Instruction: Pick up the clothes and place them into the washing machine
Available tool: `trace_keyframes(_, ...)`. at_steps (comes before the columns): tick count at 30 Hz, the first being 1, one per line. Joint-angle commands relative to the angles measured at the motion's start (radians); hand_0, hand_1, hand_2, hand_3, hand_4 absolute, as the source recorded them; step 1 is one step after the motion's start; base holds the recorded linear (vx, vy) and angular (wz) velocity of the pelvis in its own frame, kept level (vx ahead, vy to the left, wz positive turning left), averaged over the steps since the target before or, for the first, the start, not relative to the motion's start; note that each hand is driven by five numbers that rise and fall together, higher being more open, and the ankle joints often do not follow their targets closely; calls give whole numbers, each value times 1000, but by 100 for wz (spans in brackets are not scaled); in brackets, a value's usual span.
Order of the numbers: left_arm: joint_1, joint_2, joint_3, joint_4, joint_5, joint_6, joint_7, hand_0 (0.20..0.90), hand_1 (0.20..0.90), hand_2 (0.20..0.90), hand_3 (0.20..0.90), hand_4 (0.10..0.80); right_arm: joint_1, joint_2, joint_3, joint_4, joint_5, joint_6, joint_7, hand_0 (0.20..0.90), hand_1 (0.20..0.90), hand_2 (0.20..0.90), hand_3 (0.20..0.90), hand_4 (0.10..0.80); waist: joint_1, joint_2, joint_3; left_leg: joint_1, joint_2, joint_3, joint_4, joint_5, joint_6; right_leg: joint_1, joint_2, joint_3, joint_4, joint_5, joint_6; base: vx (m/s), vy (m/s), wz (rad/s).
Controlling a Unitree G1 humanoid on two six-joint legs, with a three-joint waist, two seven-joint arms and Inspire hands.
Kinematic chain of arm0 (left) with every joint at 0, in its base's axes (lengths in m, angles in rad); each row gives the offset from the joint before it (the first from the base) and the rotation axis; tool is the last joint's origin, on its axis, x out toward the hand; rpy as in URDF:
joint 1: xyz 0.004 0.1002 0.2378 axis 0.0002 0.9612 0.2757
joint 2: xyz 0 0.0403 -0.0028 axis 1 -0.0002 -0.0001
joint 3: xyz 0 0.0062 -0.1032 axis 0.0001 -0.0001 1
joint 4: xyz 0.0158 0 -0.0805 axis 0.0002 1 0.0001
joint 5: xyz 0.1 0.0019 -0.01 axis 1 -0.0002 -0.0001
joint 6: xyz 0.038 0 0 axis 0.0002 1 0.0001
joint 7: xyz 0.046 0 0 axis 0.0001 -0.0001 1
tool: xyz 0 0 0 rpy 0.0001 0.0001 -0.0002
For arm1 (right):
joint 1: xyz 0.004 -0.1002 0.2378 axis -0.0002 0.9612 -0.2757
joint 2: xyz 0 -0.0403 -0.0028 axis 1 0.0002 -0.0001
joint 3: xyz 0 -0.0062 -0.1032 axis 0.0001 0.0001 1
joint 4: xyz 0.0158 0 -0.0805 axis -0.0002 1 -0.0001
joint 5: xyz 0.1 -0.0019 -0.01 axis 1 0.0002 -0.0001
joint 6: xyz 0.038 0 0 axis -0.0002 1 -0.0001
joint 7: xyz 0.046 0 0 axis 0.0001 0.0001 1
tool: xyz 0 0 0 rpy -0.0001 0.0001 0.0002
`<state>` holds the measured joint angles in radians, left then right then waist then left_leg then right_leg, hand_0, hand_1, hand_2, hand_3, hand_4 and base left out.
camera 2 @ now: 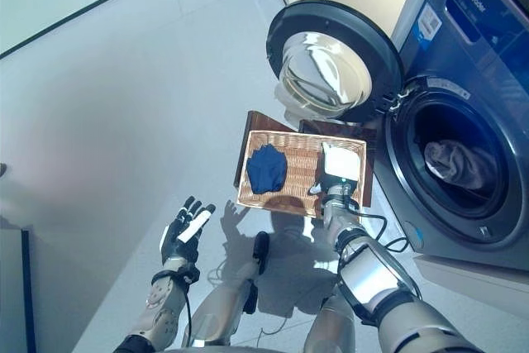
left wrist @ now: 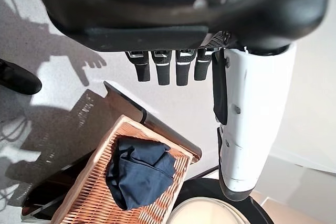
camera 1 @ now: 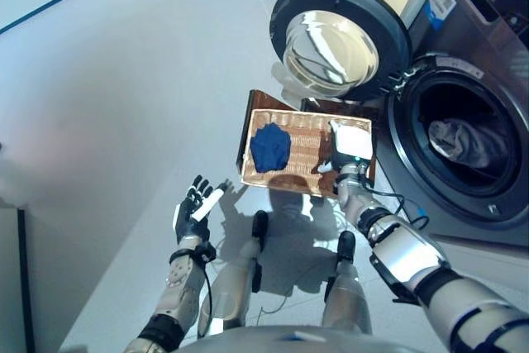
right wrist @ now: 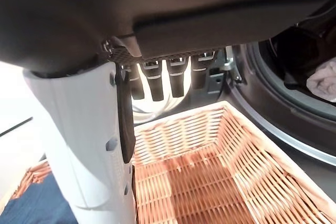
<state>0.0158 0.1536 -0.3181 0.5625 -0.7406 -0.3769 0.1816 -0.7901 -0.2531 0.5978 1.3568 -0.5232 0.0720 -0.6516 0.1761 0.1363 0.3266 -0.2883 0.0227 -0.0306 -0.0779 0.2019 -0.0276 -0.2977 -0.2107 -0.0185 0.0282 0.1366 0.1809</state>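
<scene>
A crumpled dark blue garment (camera 1: 269, 148) lies in the left half of a wicker basket (camera 1: 307, 134), which rests on a dark wooden stand. My right hand (camera 1: 347, 150) hovers over the basket's right end, open, fingers straight and holding nothing; the blue garment (right wrist: 37, 205) shows beside its thumb. My left hand (camera 1: 195, 208) is raised over the floor to the basket's lower left, open and empty. The washing machine (camera 1: 488, 47) stands at the right with its round door (camera 1: 335, 39) swung wide. A grey cloth (camera 1: 467, 142) lies inside the drum.
The wooden stand (left wrist: 147, 121) sticks out beyond the basket's left end. Pale floor spreads to the left of the basket. The open door hangs just behind the basket, near the machine's opening.
</scene>
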Motion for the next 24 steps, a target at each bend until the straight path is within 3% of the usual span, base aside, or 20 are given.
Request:
trace_keyframes(1, -63, 5, 13, 3, 41, -67, 10, 900, 900, 900, 900, 800, -155, -14, 50, -27, -11, -12, -41, 900, 900, 900, 900, 800, 22, -1, -22, -59, 32, 25, -9, -6, -88, 1, -8, 4, 104, -157, -37, 0, 0, 0)
trace_keyframes(7, -80, 29, 32, -25, 45, -82, 21, 900, 900, 900, 900, 800, -198, -4, 51, -39, 15, -26, -20, 900, 900, 900, 900, 800, 47, -5, -11, -78, 24, 1, -9, 0, -89, -2, -12, -17, 109, -158, -35, -12, -5, 5)
trace_keyframes(15, -92, 64, 58, -116, 11, -99, 35, 900, 900, 900, 900, 800, -263, -31, 41, -16, 50, -19, -18, 900, 900, 900, 900, 800, 98, 24, 42, -136, 3, -54, -9, 24, -92, -19, -27, -82, 132, -164, -36, -33, -11, 22)
trace_keyframes(24, -116, 66, 59, -169, 5, -106, 47, 900, 900, 900, 900, 800, -320, -9, 20, -6, 95, -27, -16, 900, 900, 900, 900, 800, 131, 56, 96, -187, -20, -91, -9, 46, -81, -64, -52, -114, 189, -179, -39, -38, 15, 20)
